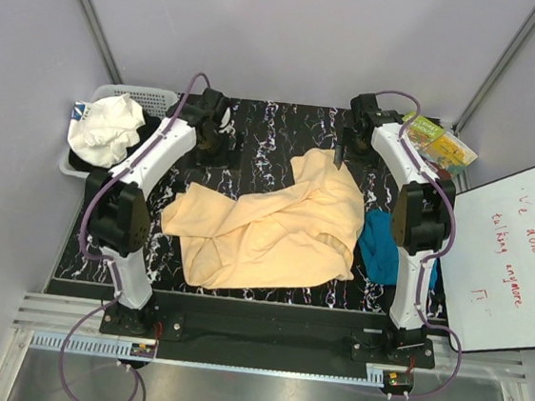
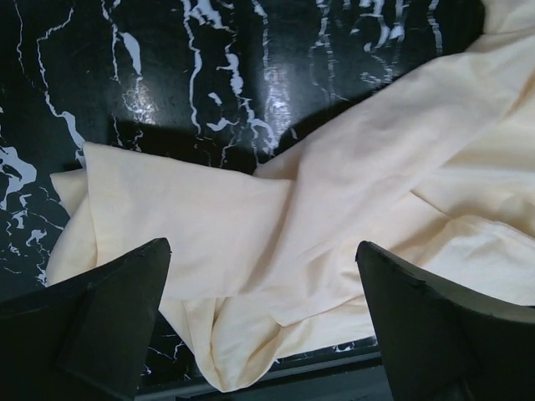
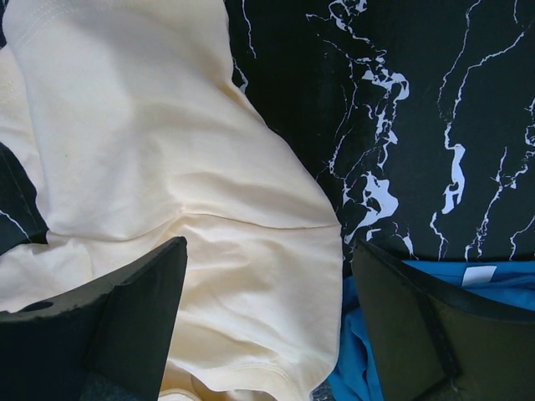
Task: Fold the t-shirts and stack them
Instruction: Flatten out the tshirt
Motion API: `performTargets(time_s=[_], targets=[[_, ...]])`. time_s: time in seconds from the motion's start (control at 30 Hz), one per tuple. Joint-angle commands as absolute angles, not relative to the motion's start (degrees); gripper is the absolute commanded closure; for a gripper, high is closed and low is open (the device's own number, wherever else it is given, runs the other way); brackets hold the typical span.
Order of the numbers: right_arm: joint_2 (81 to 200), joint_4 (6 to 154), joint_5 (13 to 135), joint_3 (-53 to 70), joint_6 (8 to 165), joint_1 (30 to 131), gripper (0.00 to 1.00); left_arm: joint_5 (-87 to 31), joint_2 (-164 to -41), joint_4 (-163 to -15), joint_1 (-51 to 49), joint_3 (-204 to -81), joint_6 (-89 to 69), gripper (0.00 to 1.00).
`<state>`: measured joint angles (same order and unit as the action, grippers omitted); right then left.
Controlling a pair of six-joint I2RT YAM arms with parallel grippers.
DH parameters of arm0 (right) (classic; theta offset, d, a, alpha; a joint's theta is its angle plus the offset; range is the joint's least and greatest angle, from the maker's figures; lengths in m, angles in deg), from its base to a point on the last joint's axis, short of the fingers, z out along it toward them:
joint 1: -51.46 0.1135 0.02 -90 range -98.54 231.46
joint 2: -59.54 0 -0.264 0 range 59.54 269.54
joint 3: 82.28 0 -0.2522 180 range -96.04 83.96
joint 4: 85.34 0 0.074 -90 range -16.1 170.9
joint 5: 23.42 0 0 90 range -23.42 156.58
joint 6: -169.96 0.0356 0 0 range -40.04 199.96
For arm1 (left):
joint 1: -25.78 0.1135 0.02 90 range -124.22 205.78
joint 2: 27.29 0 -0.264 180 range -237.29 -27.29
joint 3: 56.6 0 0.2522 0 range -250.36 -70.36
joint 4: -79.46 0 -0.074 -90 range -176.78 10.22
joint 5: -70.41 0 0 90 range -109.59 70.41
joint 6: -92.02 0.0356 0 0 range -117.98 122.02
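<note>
Nothing is folded yet. The large pale peach-yellow cloth t-shirt (image 1: 270,225) lies crumpled mid-tabletop (image 1: 266,124), and the teal-blue cloth t-shirt (image 1: 378,246) is bunched near its right edge. My left gripper (image 2: 261,259) and right gripper (image 3: 269,255) gape wide, holding nothing. All folding and stacking is left.

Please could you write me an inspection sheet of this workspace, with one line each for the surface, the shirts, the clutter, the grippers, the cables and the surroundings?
Surface: black marbled tabletop, no spills seen.
Job's things: the pale yellow t-shirt lies crumpled and unfolded at the centre. The teal t-shirt is bunched at its right side, partly hidden by the right arm. Nothing is stacked.
Clutter: white basket at the far left, holding a white cloth; colourful packet at the far right corner.
Grippers: left gripper and right gripper are both open above the cloth, holding nothing.
Cables: purple cables run along both arms and loop at the bases.
Surroundings: whiteboard with red writing on the right.
</note>
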<state>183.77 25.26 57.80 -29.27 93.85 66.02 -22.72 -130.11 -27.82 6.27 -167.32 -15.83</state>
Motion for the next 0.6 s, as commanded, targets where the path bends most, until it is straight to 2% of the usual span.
performTargets(time_s=[0.0, 0.3, 0.57], targets=[[183.2, 25.3, 59.6, -29.4, 94.9, 65.9, 0.13, -21.2, -132.7, -27.1, 11.1, -163.6, -15.6, 0.01], [184.0, 25.2, 62.4, -28.9, 96.0, 65.9, 0.16, -23.0, -133.6, -31.1, 19.3, -159.3, -13.2, 0.01], [184.1, 25.2, 63.1, -28.9, 96.1, 65.9, 0.16, -27.1, -140.5, -34.0, 20.2, -162.3, -12.0, 0.01]])
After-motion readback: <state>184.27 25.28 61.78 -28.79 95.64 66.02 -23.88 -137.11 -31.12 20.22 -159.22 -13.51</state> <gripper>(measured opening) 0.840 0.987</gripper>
